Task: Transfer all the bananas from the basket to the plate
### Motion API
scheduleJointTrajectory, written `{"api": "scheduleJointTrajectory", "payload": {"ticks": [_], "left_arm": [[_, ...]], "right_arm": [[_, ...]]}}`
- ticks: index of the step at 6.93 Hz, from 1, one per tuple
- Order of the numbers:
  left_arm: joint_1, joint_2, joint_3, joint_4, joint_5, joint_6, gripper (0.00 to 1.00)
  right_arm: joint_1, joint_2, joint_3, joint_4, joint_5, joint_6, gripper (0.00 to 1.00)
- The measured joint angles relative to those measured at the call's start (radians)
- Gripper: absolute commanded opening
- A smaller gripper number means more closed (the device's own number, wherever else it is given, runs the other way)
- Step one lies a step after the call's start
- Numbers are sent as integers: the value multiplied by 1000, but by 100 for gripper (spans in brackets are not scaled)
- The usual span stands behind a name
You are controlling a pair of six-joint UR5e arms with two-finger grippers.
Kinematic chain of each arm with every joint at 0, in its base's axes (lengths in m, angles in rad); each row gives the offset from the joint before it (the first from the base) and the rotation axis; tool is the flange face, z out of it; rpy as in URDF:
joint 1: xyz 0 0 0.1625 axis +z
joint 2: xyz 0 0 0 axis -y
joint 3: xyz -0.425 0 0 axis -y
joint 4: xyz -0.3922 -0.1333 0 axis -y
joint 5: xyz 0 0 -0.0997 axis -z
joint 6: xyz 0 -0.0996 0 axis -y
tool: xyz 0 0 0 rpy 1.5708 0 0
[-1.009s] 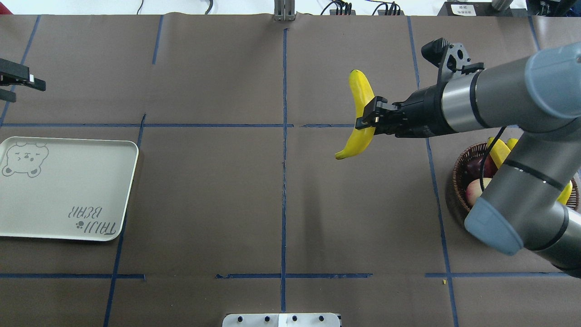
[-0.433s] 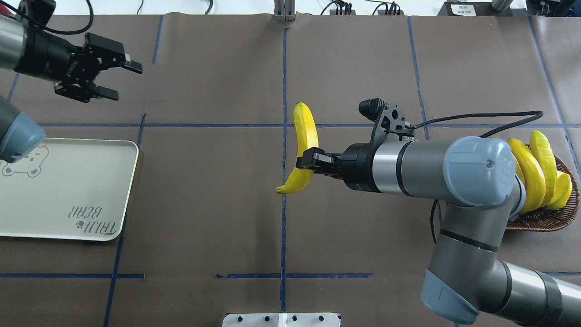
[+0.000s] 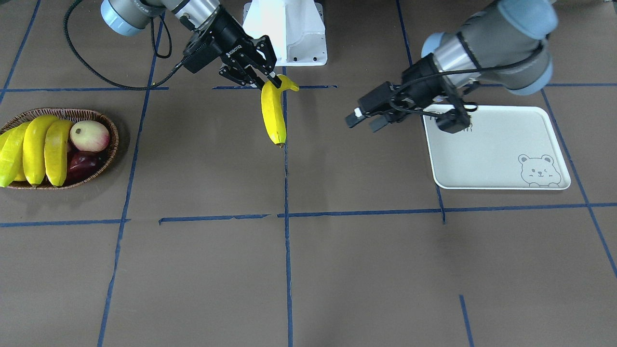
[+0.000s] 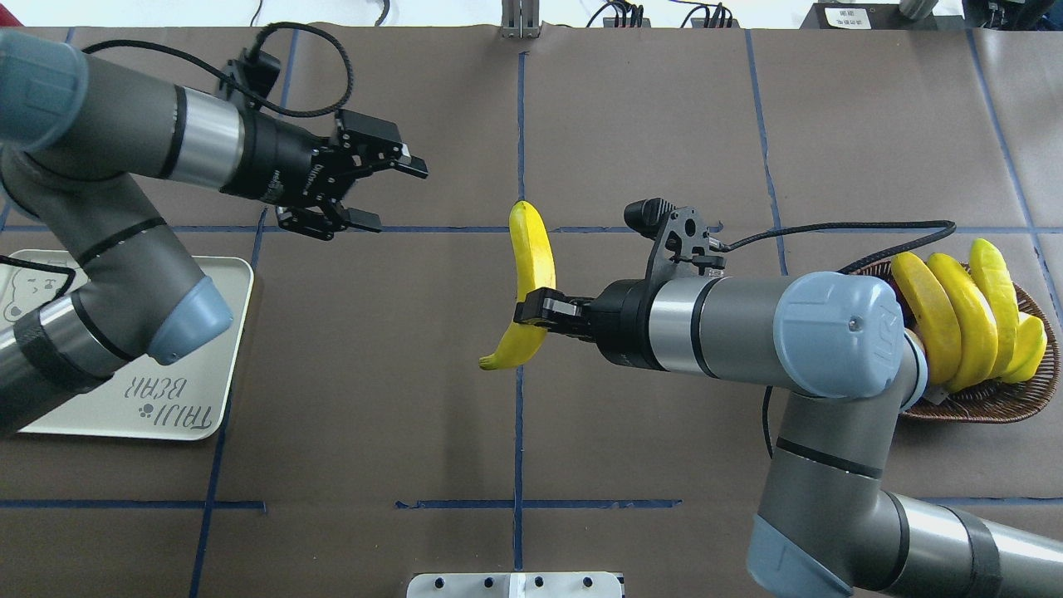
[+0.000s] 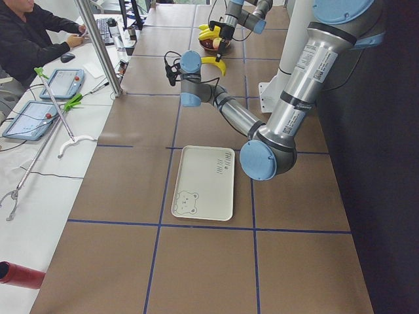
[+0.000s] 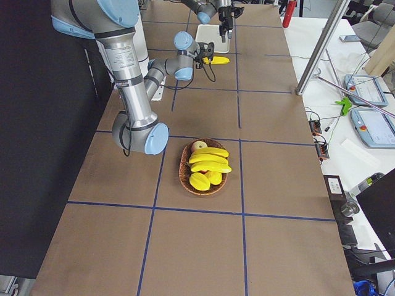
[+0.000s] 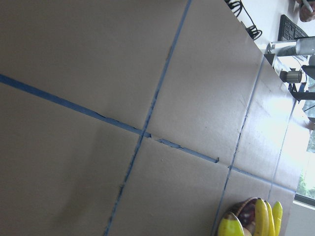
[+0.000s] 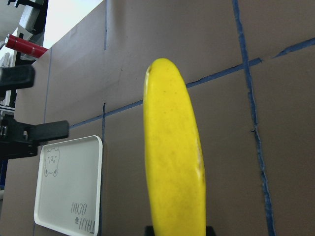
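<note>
My right gripper (image 4: 536,311) is shut on the lower part of one yellow banana (image 4: 531,257) and holds it above the table's middle line; it also shows in the front view (image 3: 273,113) and fills the right wrist view (image 8: 174,157). My left gripper (image 4: 394,197) is open and empty, left of that banana and apart from it, past the far right corner of the off-white bear plate (image 4: 217,365). The plate is empty. Three bananas (image 4: 955,320) lie side by side in the wicker basket (image 4: 980,403) at the far right.
The basket (image 3: 87,115) also holds a pale apple (image 3: 89,136), a dark red fruit (image 3: 82,161) and a shorter yellow fruit (image 4: 1030,349). My left arm hangs over part of the plate. Blue tape lines cross the brown table.
My right gripper has carried the banana left from near the basket to the middle line. My left arm has swung in from the far left, its open gripper now nearer the banana.
</note>
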Motion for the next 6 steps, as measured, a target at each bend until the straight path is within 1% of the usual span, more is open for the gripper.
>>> {"api": "scheduleJointTrajectory", "payload": {"ticks": [1,3,4,5,6], "left_arm": [[52,-25,3,1,54,-4,99],[118,-49,8,2,102,-5,99],[147,-56,9,2,134,-5,97],[171,-63,9,2,161,-5,45],[182,-66,9,2,173,-5,9]], "right_arm": [[-14,12,-4,0,-15,0,2],[-31,27,-9,0,-29,1,2],[-37,30,-12,0,-32,1,2],[-43,31,-12,0,-38,1,2],[-48,31,-12,0,-42,1,2]]}}
